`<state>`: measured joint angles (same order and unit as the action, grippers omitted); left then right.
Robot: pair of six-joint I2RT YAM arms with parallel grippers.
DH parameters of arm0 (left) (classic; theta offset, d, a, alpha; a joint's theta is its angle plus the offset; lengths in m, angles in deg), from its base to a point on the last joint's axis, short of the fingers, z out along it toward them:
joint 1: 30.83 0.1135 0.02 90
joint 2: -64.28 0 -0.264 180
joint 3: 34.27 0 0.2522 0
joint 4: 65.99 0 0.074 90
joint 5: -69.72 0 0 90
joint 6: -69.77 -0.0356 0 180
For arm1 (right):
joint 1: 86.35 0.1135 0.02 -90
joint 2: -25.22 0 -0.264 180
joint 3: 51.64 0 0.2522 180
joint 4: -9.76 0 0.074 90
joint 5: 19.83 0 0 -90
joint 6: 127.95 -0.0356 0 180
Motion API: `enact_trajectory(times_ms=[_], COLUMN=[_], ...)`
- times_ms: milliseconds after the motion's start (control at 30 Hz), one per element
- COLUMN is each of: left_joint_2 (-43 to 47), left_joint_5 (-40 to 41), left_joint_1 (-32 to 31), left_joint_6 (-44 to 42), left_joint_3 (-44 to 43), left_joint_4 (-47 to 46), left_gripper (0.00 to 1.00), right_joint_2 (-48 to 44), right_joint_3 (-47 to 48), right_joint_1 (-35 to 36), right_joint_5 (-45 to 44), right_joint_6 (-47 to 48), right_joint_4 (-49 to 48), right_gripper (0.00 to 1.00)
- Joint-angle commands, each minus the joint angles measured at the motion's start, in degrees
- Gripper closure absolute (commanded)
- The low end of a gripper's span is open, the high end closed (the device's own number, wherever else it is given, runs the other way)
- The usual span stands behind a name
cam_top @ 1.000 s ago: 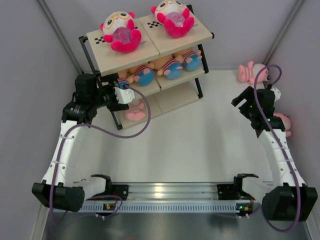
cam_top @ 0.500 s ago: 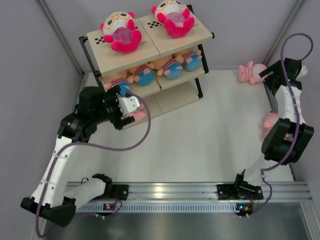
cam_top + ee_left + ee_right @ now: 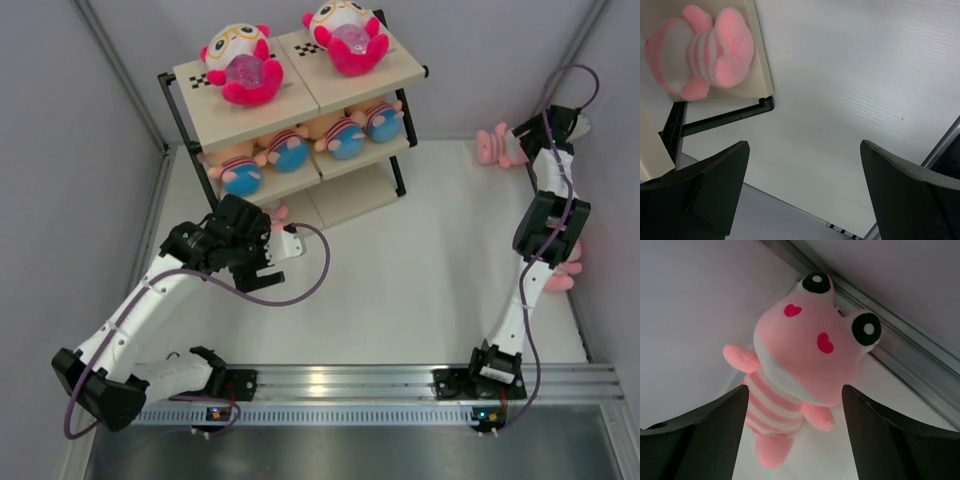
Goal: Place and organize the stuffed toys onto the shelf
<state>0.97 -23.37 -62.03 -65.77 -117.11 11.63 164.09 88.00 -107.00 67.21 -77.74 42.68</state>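
The shelf (image 3: 300, 95) stands at the back left. Two hot-pink stuffed toys (image 3: 240, 65) lie on its top board, and several peach toys with blue bottoms (image 3: 288, 150) on the middle board. A pale pink toy (image 3: 275, 212) lies on the bottom board and also shows in the left wrist view (image 3: 705, 52). My left gripper (image 3: 283, 250) (image 3: 805, 190) is open and empty, just in front of that board. My right gripper (image 3: 527, 138) (image 3: 795, 440) is open above another pale pink toy (image 3: 492, 143) (image 3: 805, 360) at the back right; its fingers stand either side of the toy, apart from it.
A third pale pink toy (image 3: 565, 272) lies by the right wall, partly behind my right arm. Grey walls close in on left, back and right. A metal rail (image 3: 900, 355) runs along the right wall by the toy's head.
My left gripper has drawn back from the shelf's bottom tier, leaving the pale pink toy there. My right arm has swung up to the back right corner, over the pale pink toy.
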Motion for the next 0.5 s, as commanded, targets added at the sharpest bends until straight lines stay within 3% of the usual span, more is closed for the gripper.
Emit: enact_trajectory(times_ms=[0,233,267,400,467], left_joint_2=[-2.8,-8.8,-9.1,-9.9,-10.0], left_joint_5=[2.3,0.0,-0.2,-0.2,0.0], left_joint_1=[-0.6,-0.6,-0.6,-0.7,-0.7], left_joint_6=[1.0,1.5,1.6,1.4,1.2], left_joint_3=[-3.9,-9.6,-10.0,-11.1,-11.2], left_joint_4=[2.2,2.1,2.1,2.1,2.1], left_gripper=[0.02,0.02,0.02,0.02,0.02], right_joint_2=[4.2,9.9,10.0,11.3,11.4], right_joint_3=[5.0,8.1,7.4,7.3,7.3], right_joint_1=[-1.2,-0.1,0.0,-0.2,-0.3], right_joint_5=[-1.9,-10.3,-11.4,-11.5,-10.8], right_joint_6=[-5.0,-4.3,-4.5,-4.0,-3.6], right_joint_4=[-9.5,-8.7,-8.7,-9.0,-9.2], right_gripper=[0.25,0.32,0.36,0.74,0.82])
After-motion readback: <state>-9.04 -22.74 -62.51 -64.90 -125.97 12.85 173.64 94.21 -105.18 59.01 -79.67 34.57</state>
